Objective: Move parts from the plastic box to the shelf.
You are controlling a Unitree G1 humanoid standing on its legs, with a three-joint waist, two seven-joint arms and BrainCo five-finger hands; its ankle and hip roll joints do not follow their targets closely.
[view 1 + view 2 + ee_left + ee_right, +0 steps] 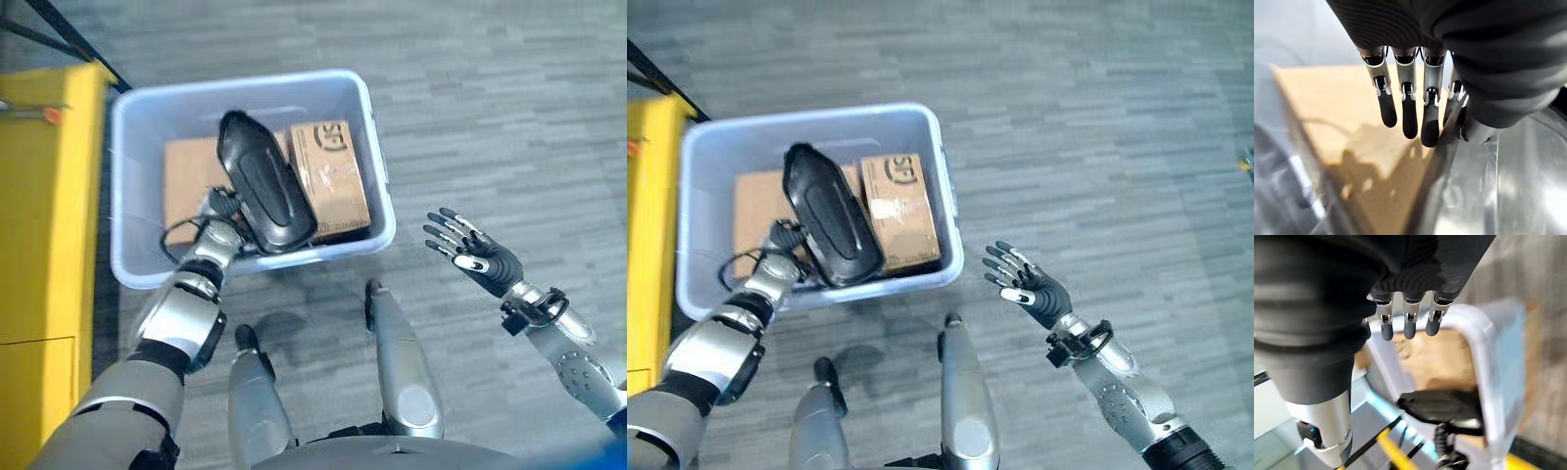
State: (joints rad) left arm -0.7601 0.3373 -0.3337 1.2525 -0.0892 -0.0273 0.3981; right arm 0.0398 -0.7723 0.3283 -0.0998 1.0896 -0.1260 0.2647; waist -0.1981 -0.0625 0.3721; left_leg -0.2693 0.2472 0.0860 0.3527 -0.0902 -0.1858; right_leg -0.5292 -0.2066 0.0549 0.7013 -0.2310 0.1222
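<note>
A pale blue plastic box point(378, 147) stands on the floor in front of me. In it a long black part point(265, 186) lies tilted over two cardboard boxes, one printed point(333, 181) and one plain point(186, 176). Its near end rests at the box's front rim. My left hand point(217, 208) reaches into the box beside the near left end of the black part. In the left wrist view its fingers point(1409, 112) hang straight above the plain cardboard point(1337, 112), closing round the black part's edge. My right hand point(480, 257) hovers open over the floor, right of the box, fingers point(1409, 323) spread.
A yellow shelf unit point(49, 245) stands close along the box's left side, with a dark frame bar point(78, 39) behind it. Grey plank floor point(490, 98) stretches behind and to the right of the box.
</note>
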